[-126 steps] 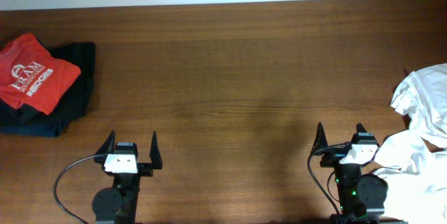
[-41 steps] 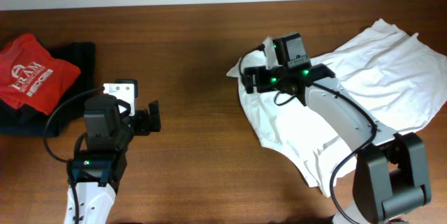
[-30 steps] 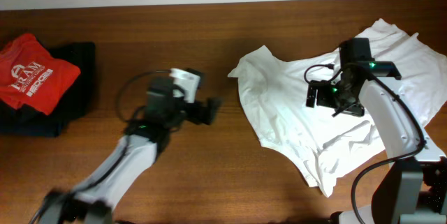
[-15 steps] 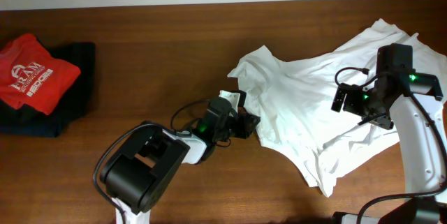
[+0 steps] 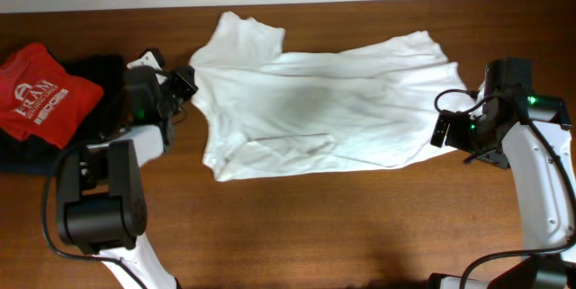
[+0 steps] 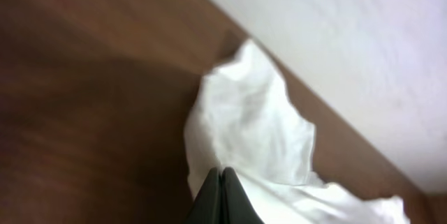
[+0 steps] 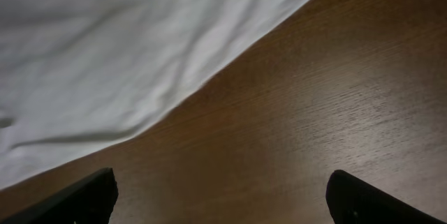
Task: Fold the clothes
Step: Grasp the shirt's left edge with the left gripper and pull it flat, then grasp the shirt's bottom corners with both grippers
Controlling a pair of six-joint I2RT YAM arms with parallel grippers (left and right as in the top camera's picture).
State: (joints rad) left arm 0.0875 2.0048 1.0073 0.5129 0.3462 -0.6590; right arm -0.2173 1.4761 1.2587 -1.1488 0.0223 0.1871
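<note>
We see left claw (image 5: pixel 184 82) pinching white T-shirt (image 5: pixel 324 109) at its edge | our right claw (image 5: pixel 441 131) spread wide, empty, over table (image 5: pixel 360 235) beside shirt's opposite edge

Two grippers, left (image 5: pixel 184 83) and right (image 5: pixel 439 130); one white T-shirt (image 5: pixel 324 109); one red shirt (image 5: pixel 40 91); one dark garment (image 5: pixel 27 156).

The left hand (image 5: pixel 184 83) has pulled the white T-shirt (image 5: pixel 324 109) leftward, spread out.
</note>
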